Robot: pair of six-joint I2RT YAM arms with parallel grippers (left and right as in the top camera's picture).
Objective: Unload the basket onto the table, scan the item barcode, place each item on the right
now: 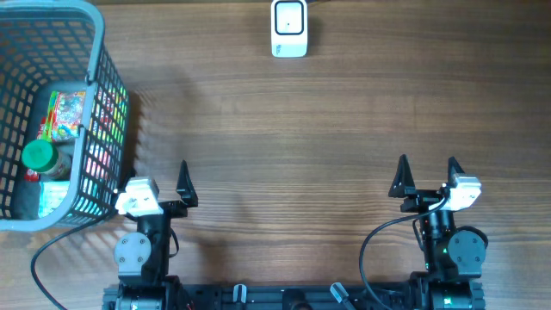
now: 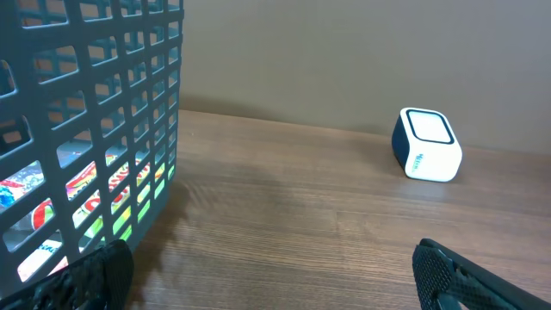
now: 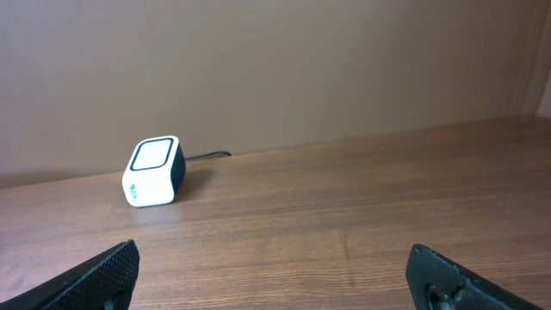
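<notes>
Parked at the near edge of the bench [image 1: 258, 129] with left hand [image 1: 159, 185] and right hand [image 1: 427, 176] both spread wide, gripping nothing. Stowed in the basket [image 1: 96, 52] at the left edge: colourful packet [image 1: 67, 116], green-capped bottle [image 1: 40, 155]. Set mid far edge: white scanner [image 1: 289, 27].

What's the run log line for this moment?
left gripper: open, empty | right gripper: open, empty | items: in basket | scanner: untouched
</notes>
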